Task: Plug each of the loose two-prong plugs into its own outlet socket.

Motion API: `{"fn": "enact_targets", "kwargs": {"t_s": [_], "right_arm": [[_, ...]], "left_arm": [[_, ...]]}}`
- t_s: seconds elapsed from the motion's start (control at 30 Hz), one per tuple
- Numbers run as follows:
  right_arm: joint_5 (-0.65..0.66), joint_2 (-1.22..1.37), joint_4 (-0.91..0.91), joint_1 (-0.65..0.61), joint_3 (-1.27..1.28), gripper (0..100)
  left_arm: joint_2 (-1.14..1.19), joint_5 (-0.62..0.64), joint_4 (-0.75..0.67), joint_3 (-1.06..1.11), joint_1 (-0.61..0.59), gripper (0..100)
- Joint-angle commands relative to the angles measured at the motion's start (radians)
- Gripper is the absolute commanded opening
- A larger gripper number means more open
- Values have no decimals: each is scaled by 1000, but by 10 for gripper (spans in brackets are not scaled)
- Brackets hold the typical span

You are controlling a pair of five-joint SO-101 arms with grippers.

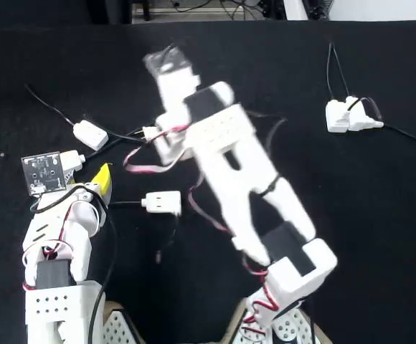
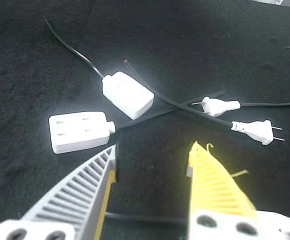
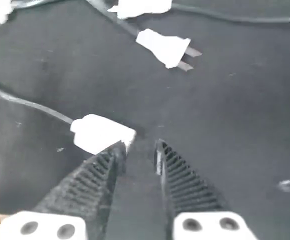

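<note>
**High view:** 2 loose plugs lie left of the worktop's (image 1: 380,236) centre, the rear plug (image 1: 150,132) and the front plug (image 1: 161,203), close together. 2 bare sockets sit by the left edge. These are the rear outlet (image 1: 90,134) and the front outlet (image 1: 70,159), the latter just beside the left arm's (image 1: 57,244) yellow finger (image 1: 102,179). Near the right edge, toward the far side, a third outlet (image 1: 346,115) seems already filled. The right arm (image 1: 254,186) stretches over the plugs' cords, so a sweep there could drag a cord and spin a plug away.

**Left wrist view:** the left gripper (image 2: 154,147) is spread wide and holds nothing. It hangs above bare cloth, with the front outlet (image 2: 80,131) near 1 fingertip. Cords cross between outlets and plugs, so lifting 1 plug may tug the other or shift a socket.

**Right wrist view:** the right gripper (image 3: 140,145) is narrowed to a slim gap and is empty. 1 fingertip appears by an outlet; whether it touches it or how far off it is I cannot tell. Closing from here would likely not clamp it. A plug (image 3: 164,47) lies well apart, prongs showing.
</note>
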Motion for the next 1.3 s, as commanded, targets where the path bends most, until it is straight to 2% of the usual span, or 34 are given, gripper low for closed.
{"fn": "enact_targets", "kwargs": {"t_s": [0.0,0.1,0.17,0.27,0.37,0.5,0.57,0.67,0.77,0.87,1.03,1.2,1.27], "right_arm": [[150,-81,41,52,-10,100],[347,-140,48,57,191,102],[439,-213,-38,78,374,103],[503,-375,-227,87,654,103],[535,-545,-365,37,918,113],[548,-711,-477,-31,1162,224],[549,-757,-474,-77,1233,271],[549,-796,-483,-203,1316,275],[549,-802,-571,-284,1380,275],[548,-802,-707,-288,1466,278],[542,-806,-864,-298,1564,279],[539,-802,-899,-295,1526,276],[480,-802,-896,-275,1492,276]], "left_arm": [[-11,0,-5,-15,-2,234],[-11,0,-5,-15,-2,234],[-11,0,-5,-15,-2,234],[-11,0,-5,-15,-2,234],[-11,0,-8,-15,-2,234],[-11,0,-11,-15,-2,234],[-11,0,-11,-13,-2,234],[-11,0,-11,-15,-2,234],[-11,0,-11,-13,-2,234],[-11,-2,-8,-15,-8,234],[-11,12,-3,-44,-116,234],[-11,164,-9,-65,-254,234],[-11,193,-12,-65,-282,234]]}}
